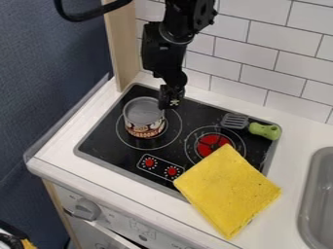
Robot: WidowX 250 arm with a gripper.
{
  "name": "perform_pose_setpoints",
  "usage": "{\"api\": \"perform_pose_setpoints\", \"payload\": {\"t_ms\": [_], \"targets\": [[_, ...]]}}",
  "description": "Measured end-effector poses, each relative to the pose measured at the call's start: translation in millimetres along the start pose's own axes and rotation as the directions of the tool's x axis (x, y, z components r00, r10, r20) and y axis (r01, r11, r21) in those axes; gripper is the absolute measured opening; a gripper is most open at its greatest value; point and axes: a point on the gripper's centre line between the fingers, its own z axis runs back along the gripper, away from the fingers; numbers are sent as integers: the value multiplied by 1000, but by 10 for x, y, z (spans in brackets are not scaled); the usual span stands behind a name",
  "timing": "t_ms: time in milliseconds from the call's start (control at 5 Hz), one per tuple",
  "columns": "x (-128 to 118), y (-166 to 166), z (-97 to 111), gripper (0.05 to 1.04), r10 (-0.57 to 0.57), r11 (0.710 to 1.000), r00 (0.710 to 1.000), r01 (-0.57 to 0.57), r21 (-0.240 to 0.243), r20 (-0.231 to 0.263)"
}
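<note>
- Evidently, my gripper (170, 101) hangs just beside the can (144, 116); whether wide or narrow, I cannot tell.
- The can stands upright, steadied by the flat stovetop (104, 141).
- Stovetop and counter (294, 133) both support the yellow cloth (228, 189).

A black, flat cooktop with a grey rim (107, 142) sits on a white table (292, 158). A folded yellow cloth (228, 189) lies over its front right corner and onto the table, partly covering a round red burner mark (209, 143). Two small red dials (149, 162) are near the front edge. A spatula with a grey slotted head and green handle (265, 131) lies at the back right. Further right is a grey sink (317, 204). Behind stand white wall tiles (273, 56) and a pale wooden post (123, 44), beside a dark blue wall (52, 97).
</note>
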Motion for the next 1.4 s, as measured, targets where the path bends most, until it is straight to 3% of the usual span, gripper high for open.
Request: {"api": "perform_pose_setpoints", "payload": {"t_ms": [400, 800, 1000, 1400], "targets": [[-93, -16, -196, 1000, 37, 998, 999, -38, 40, 38], [-237, -200, -455, 1000, 144, 977, 989, -149, 154, 39], [-248, -248, -632, 1000, 156, 966, 986, -163, 201, 52], [-116, -255, -889, 1000, 202, 947, 977, -213, 239, 71]]}}
